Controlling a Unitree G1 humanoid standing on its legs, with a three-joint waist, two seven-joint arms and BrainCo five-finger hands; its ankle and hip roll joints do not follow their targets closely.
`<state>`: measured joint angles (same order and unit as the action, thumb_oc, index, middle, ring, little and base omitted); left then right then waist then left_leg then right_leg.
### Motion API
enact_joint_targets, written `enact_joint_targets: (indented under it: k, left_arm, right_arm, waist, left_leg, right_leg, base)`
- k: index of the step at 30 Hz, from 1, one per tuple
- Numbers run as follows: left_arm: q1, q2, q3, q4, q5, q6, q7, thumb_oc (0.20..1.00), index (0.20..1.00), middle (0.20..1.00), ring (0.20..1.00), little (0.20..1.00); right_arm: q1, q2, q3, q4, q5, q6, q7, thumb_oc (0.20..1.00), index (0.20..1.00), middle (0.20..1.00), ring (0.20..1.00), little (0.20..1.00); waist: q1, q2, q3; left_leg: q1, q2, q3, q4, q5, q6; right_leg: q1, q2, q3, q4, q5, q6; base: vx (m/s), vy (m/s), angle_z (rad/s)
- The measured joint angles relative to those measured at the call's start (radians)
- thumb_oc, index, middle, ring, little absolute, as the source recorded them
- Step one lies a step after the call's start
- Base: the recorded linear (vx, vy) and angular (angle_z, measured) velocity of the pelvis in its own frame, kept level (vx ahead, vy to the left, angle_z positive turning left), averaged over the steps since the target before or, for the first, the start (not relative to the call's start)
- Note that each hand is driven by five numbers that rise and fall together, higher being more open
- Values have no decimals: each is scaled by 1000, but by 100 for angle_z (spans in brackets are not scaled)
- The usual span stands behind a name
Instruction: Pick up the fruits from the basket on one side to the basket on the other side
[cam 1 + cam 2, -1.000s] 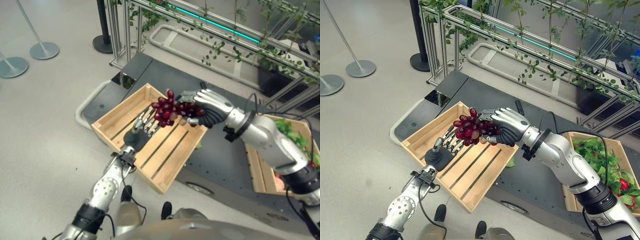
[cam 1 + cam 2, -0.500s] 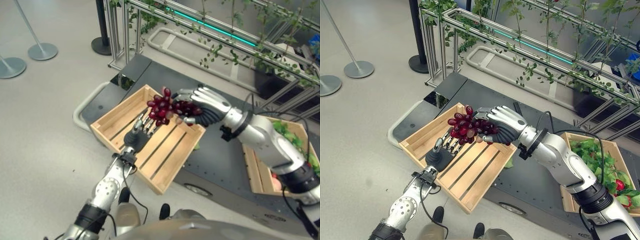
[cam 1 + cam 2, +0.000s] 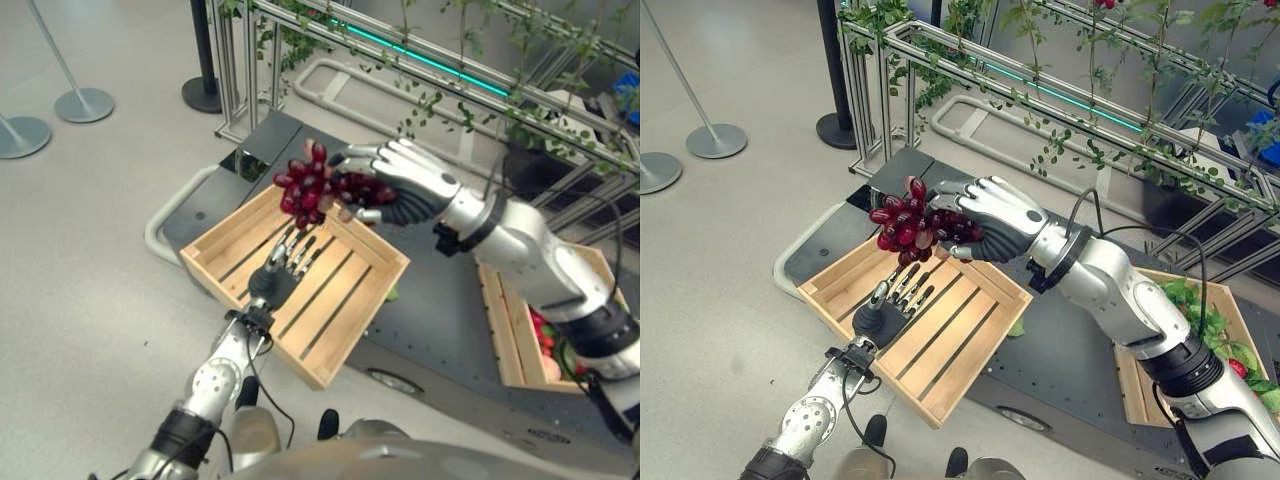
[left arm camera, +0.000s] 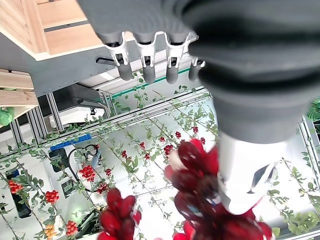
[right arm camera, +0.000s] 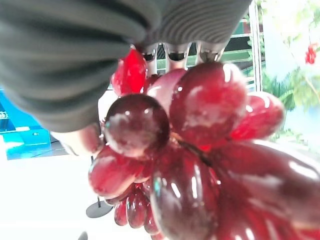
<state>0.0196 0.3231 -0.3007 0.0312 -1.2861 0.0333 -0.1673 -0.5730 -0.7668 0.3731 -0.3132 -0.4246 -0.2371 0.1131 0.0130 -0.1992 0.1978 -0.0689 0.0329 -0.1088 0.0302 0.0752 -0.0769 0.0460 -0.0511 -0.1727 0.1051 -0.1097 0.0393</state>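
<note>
The right hand [image 3: 990,222] is curled around a bunch of dark red grapes [image 3: 905,222], holding it in the air above the far edge of the slatted wooden crate [image 3: 940,372]. Directly beneath, the left hand [image 3: 883,318] waits palm-up with straight fingers. At three o'clock, a second wooden crate [image 3: 1137,385] holds leafy greens.

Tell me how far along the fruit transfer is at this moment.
Partway. Nothing looks delivered: the slatted wooden basket on the left holds no fruit. In hand: the right hand grips a bunch of red grapes above that basket, with the left hand open beneath it. Left: setting the grapes down, then moving the fruit showing among leaves in the right-side basket.
</note>
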Motion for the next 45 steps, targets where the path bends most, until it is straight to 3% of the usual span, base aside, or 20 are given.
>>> enact_joint_targets:
  k: [11, 27, 45]
  left_arm:
    - [9, -1, 0, 35, 10, -1, 1, 1000, 1000, 1000, 1000, 1000]
    - [5, -24, -36, 31, 17, -21, 12, 1000, 1000, 1000, 1000, 1000]
    - [-1, -32, -32, 31, 17, -37, 39, 1000, 1000, 1000, 1000, 1000]
  right_arm:
    - [-40, 11, -8, 1, 5, 0, -36, 200, 200, 200, 200, 200]
    - [18, 178, 74, 122, 24, 20, -6, 200, 200, 200, 200, 200]
    - [148, 206, 79, 163, 35, 47, 18, 200, 200, 200, 200, 200]
  waist:
    - [1, -3, -10]
    - [3, 5, -24]
    - [2, 18, -15]
  left_leg:
    - [2, 0, 1, 0, 0, 0]
    - [-16, 0, -1, 14, -3, 0]
    - [-31, -2, -5, 19, -4, 1]
  right_leg:
    - [0, 0, 0, 2, 0, 0]
    - [-13, -1, -1, 7, 0, 0]
    - [-18, -3, -6, 5, -3, 4]
  base:
    - [0, 0, 0]
    - [0, 0, 0]
    - [0, 0, 0]
